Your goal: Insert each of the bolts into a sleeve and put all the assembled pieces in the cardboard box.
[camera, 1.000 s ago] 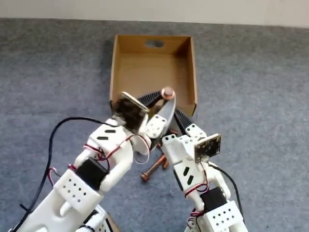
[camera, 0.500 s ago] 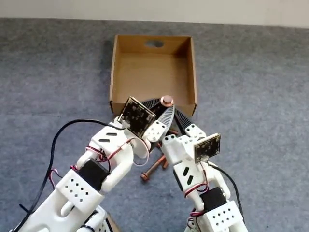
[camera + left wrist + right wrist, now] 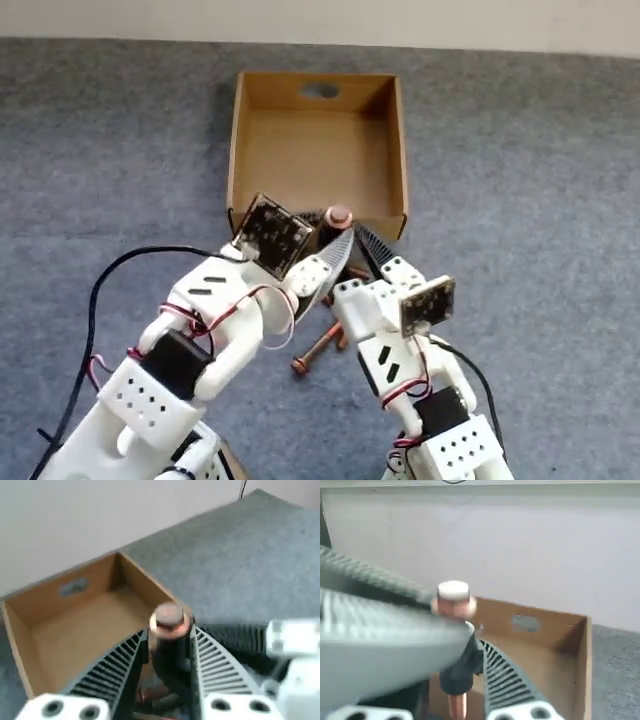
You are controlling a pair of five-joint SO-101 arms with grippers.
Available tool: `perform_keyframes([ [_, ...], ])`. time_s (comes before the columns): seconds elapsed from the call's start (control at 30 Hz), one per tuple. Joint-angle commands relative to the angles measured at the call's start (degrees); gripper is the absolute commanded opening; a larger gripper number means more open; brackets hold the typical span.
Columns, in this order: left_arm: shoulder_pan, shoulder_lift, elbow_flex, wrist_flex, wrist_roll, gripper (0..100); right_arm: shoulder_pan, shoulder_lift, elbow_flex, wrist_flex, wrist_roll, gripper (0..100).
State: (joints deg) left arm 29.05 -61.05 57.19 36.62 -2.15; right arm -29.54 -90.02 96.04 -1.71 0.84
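Copper bolt [image 3: 340, 215] seated upright in its black sleeve [image 3: 170, 657] — right at the near wall of the cardboard box [image 3: 236, 150].
I've got my left gripper [image 3: 169, 637] opening around the sleeve; the right gripper [image 3: 368, 248] is holding it. Loose bolts lie on the grey carpet [image 3: 520, 200] between the arms.

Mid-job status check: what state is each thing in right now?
cardboard box: open, nothing visible inside.
bolt: upright, seated in the sleeve, at the box's near wall.
left gripper: opening around the sleeve.
right gripper: holding the sleeve.
loose bolts: lying on the carpet between the arms.
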Motion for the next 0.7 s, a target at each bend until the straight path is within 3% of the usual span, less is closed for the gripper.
perform_keyframes([
  [0.0, 0.3, -0.1, -3.4, 5.6, -0.2, 14, -0.1, -0.7, 5.1, -1.2, 0.4, 0.9],
  [0.47, -3.0, -0.3, -16.5, 19.5, -0.5, 14, -0.1, -0.9, 6.7, -1.1, 0.4, 0.9],
  [0.67, -6.5, -7.4, -17.1, 21.5, -0.6, 14, -0.1, -0.9, 6.9, -1.1, 0.4, 0.9],
])
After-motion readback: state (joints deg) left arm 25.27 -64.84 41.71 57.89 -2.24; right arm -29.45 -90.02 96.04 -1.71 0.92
